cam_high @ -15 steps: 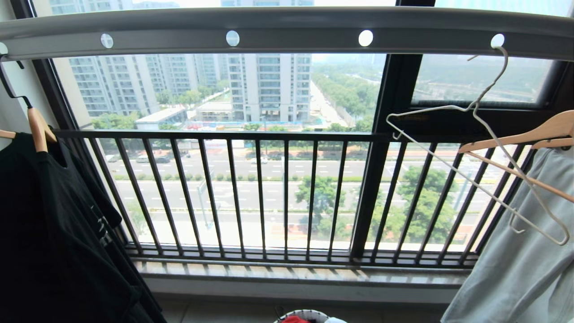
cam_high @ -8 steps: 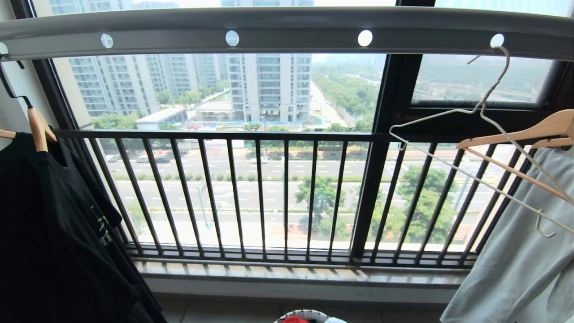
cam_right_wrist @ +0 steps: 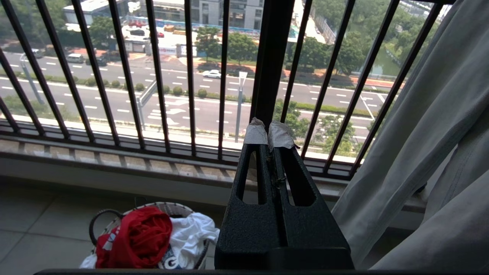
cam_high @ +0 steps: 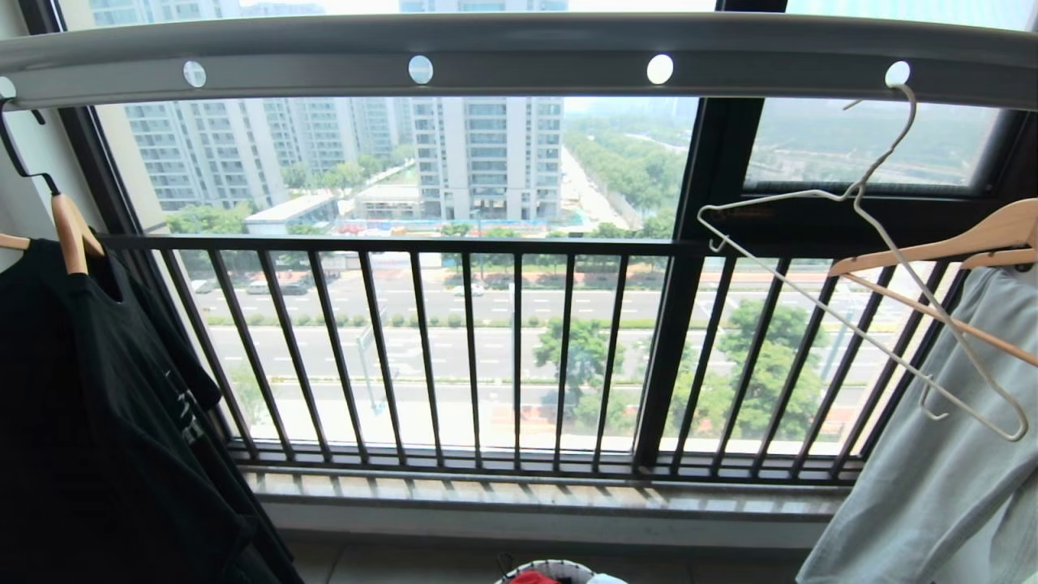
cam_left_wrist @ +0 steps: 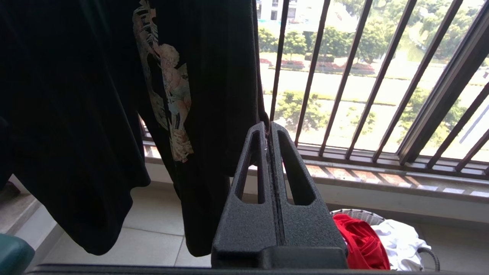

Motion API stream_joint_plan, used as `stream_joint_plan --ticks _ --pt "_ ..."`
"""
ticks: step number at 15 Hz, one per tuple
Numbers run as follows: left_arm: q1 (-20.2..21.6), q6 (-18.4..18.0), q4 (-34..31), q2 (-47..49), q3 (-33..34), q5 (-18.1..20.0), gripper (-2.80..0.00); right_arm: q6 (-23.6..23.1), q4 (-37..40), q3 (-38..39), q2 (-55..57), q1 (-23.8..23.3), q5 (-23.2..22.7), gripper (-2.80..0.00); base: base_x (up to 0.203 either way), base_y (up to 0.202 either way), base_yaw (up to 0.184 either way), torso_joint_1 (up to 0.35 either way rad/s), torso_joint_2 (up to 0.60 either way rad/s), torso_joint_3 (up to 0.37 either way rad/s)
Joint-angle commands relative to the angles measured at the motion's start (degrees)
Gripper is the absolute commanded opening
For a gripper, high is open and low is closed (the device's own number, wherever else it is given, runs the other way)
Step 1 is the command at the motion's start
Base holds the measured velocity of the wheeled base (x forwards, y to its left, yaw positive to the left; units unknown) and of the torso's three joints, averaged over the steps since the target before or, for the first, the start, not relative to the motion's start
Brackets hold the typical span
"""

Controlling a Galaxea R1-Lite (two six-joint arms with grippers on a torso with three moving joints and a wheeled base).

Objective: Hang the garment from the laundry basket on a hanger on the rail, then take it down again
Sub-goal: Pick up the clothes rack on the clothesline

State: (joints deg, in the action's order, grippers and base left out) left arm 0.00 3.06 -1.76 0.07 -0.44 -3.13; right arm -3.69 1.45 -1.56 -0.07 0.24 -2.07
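A rail [cam_high: 519, 49] runs across the top, in front of a barred window railing [cam_high: 454, 349]. A wire hanger [cam_high: 859, 284] hooks into the rail's right-hand hole, tilted. Right of it, a garment on a wooden hanger [cam_high: 965, 243]; at far left, a shirt [cam_high: 97, 422] on another. Below, on the floor before the sill, a laundry basket [cam_right_wrist: 103, 217] holds a crumpled T-shirt [cam_right_wrist: 141, 235] beside another garment [cam_right_wrist: 191, 229].

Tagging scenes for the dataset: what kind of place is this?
Most likely a high-rise apartment balcony used for drying laundry: a grey rail with a white wire hanger and hung shirts, a barred window railing overlooking streets far below, and a laundry basket on the tiled floor.
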Motion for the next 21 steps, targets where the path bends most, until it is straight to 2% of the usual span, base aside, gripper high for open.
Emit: stream_joint_plan --ticks 1,5,11,16,19,21 --pt "0.0 0.02 0.0 0.01 0.0 -0.03 -2.8 -0.09 1.93 -3.03 0.05 0.02 0.11 -2.8 0.0 0.0 0.0 0.0 0.0 0.0" --pt "0.0 0.02 0.0 0.01 0.0 -0.03 -2.8 -0.09 8.55 -10.84 1.17 0.02 0.22 -2.8 0.0 0.0 0.0 0.0 0.0 0.0" --pt "0.0 0.02 0.0 0.01 0.0 -0.03 -2.8 -0.17 8.68 -21.14 12.6 0.02 2.5 -2.8 0.0 0.0 0.0 0.0 0.0 0.0" --pt "0.0 0.02 0.0 0.01 0.0 -0.03 -2.8 -0.17 9.76 -34.38 25.93 0.02 5.38 -2.8 0.0 0.0 0.0 0.0 0.0 0.0" --pt "0.0 0.02 0.0 0.01 0.0 -0.03 -2.8 1.21 17.34 -44.39 33.41 0.12 4.35 -2.8 0.0 0.0 0.0 0.0 0.0 0.0" --pt "0.07 0.02 0.0 0.01 0.0 -0.03 -2.8 3.33 24.66 -52.05 36.43 0.16 0.76 -2.8 0.0 0.0 0.0 0.0 0.0 0.0"
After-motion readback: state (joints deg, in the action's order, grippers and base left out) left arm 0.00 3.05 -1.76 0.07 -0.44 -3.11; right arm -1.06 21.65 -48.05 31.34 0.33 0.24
